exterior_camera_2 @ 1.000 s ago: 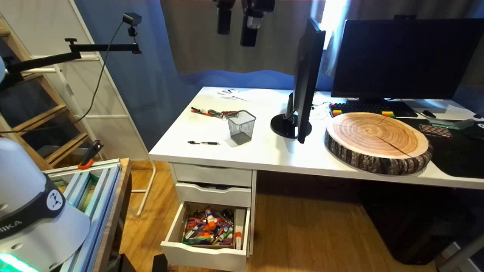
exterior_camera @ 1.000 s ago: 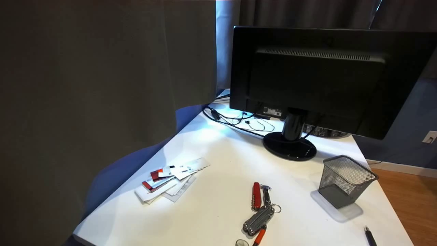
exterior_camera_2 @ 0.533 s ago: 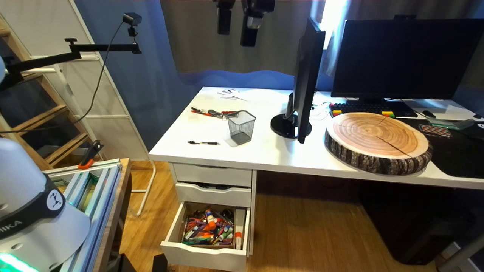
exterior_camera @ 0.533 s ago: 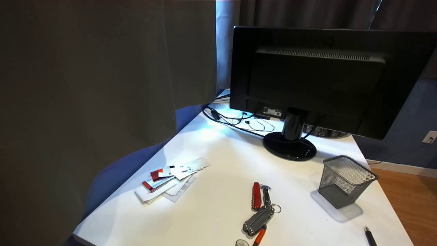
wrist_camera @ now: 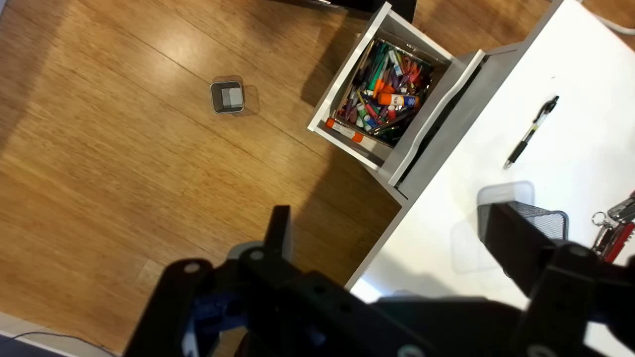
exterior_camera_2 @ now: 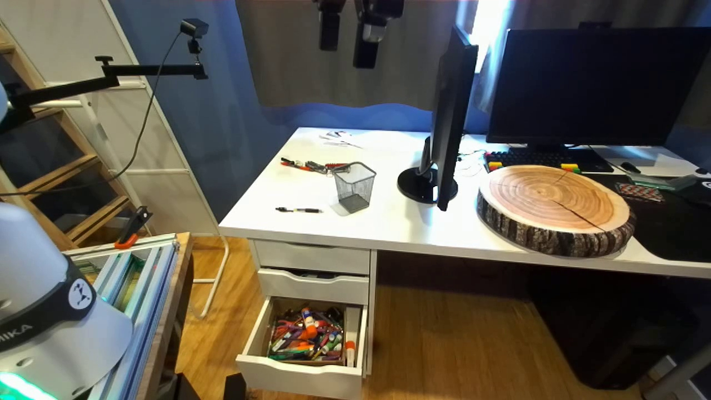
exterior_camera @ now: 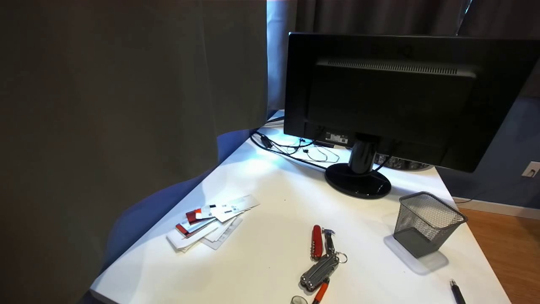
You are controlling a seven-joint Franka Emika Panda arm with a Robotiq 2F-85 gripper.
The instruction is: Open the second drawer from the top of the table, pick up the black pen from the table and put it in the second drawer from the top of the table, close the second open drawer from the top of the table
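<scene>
Holds gripper [exterior_camera_2: 346,57] with fingers spread at top centre in an exterior view, well apart from the slim black pen [exterior_camera_2: 300,210], left of centre on the smooth white table [exterior_camera_2: 278,188], near a square mesh cup [exterior_camera_2: 355,190]

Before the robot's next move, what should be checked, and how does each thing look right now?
1. Black two-fingered gripper open and empty: ok; its fingers stand apart, nothing between them.
2. Slim black pen with pale middle lying free on the smooth white tabletop: ok.
3. White second drawer from the top open for the pen: not ok, only slightly ajar.
4. White third drawer beneath it shut: not ok, pulled well out.
5. Space inside the second drawer: cannot tell, mostly hidden.
</scene>
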